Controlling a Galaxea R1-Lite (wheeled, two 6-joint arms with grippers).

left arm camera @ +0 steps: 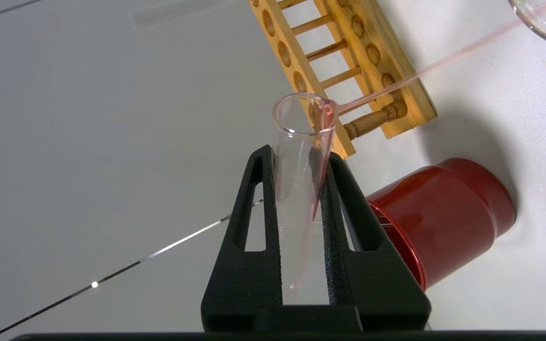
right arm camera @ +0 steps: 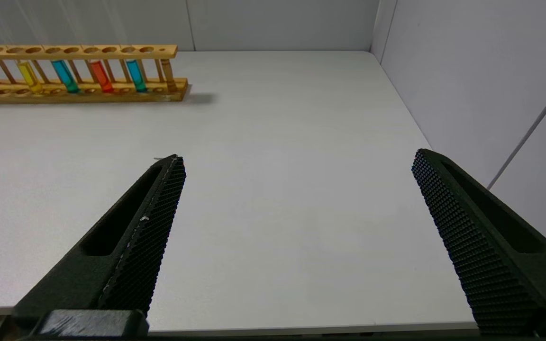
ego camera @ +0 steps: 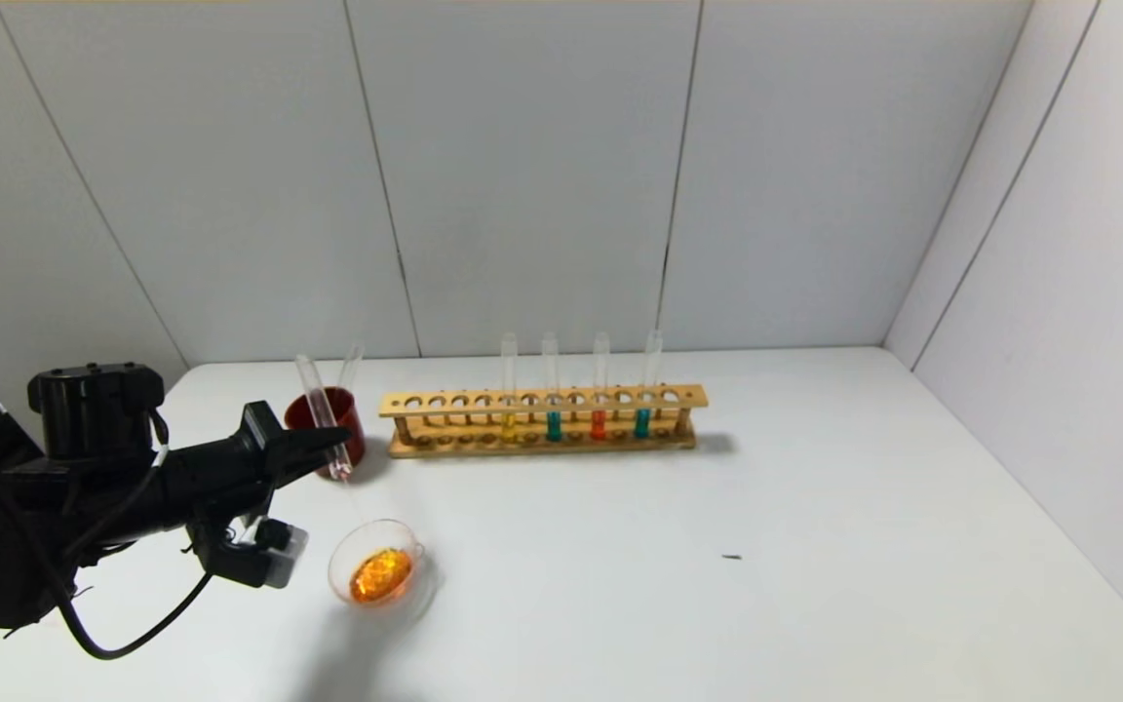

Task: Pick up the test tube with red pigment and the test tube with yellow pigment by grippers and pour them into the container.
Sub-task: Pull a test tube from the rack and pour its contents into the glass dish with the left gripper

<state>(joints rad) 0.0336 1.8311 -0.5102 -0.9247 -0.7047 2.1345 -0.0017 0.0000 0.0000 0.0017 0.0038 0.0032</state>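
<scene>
My left gripper [ego camera: 332,444] is shut on a clear test tube [ego camera: 313,390], held tilted with its mouth down over the container [ego camera: 381,526], a clear dish holding orange liquid. In the left wrist view the gripper [left arm camera: 297,154] clamps the tube [left arm camera: 301,123], and a thin red stream runs from its mouth toward the dish [left arm camera: 545,23]. Only a red film is left in the tube. Another red-pigment tube [ego camera: 600,390] and a yellow-pigment tube [ego camera: 509,390] stand in the wooden rack [ego camera: 542,405]. My right gripper [right arm camera: 297,156] is open and empty over the table's near right side.
A dark red cup [ego camera: 342,419] with an empty tube [ego camera: 351,361] stands just behind the held tube, left of the rack. Two teal tubes [ego camera: 553,425] [ego camera: 641,422] stand in the rack. Grey walls close the back and right. A small dark speck [ego camera: 732,557] lies mid-table.
</scene>
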